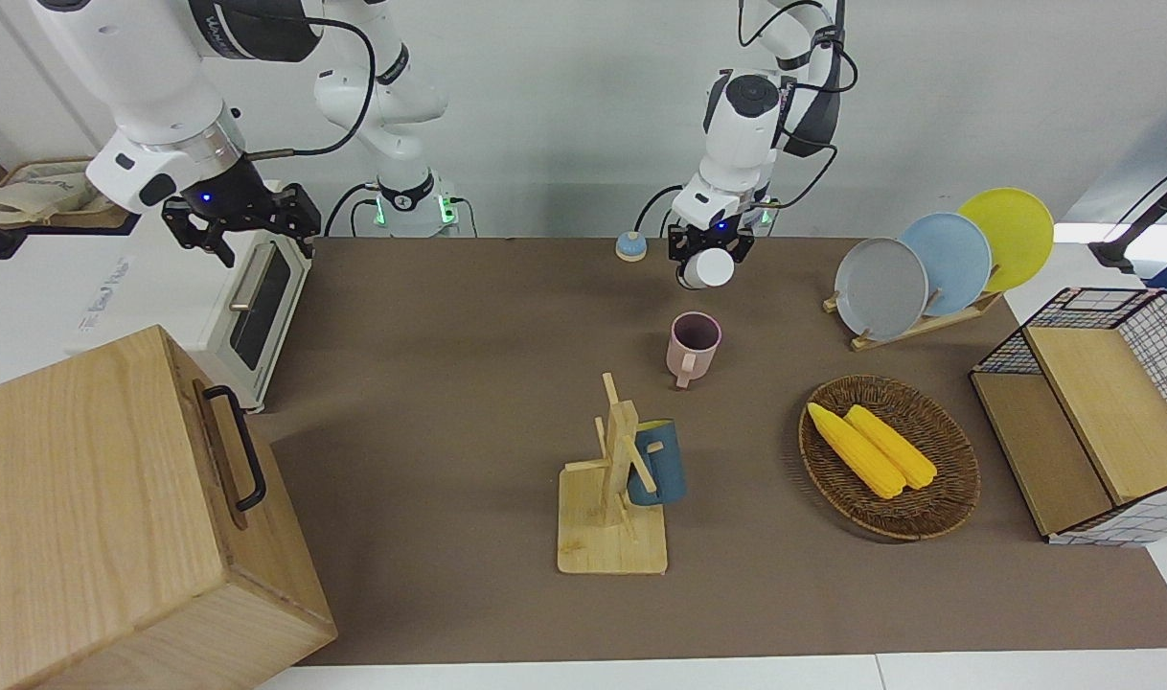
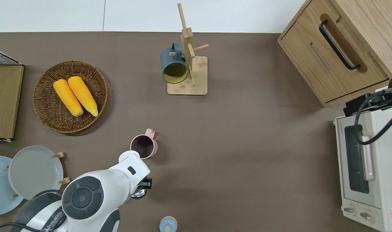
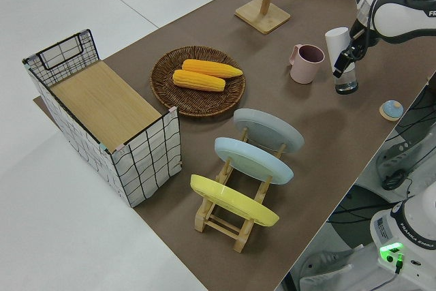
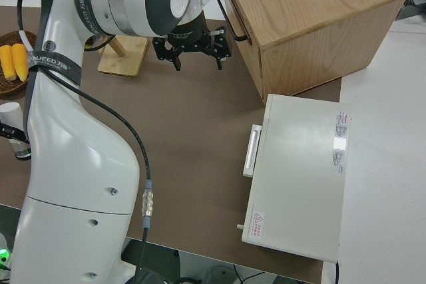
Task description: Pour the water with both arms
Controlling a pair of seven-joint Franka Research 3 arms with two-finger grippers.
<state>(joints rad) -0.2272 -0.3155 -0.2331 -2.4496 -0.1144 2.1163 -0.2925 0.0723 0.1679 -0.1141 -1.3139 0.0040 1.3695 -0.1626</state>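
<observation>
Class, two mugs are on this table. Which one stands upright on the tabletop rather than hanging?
The pink handled mug stands upright on the brown tabletop. The dark blue mug hangs sideways on the wooden peg rack.

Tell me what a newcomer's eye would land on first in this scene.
First, the left gripper, shut on a white-capped clear bottle tilted in the air by the pink mug. Next, two yellow corn cobs in a round wicker basket toward the left arm's end of the table. The right arm is moving slowly, its gripper open.
</observation>
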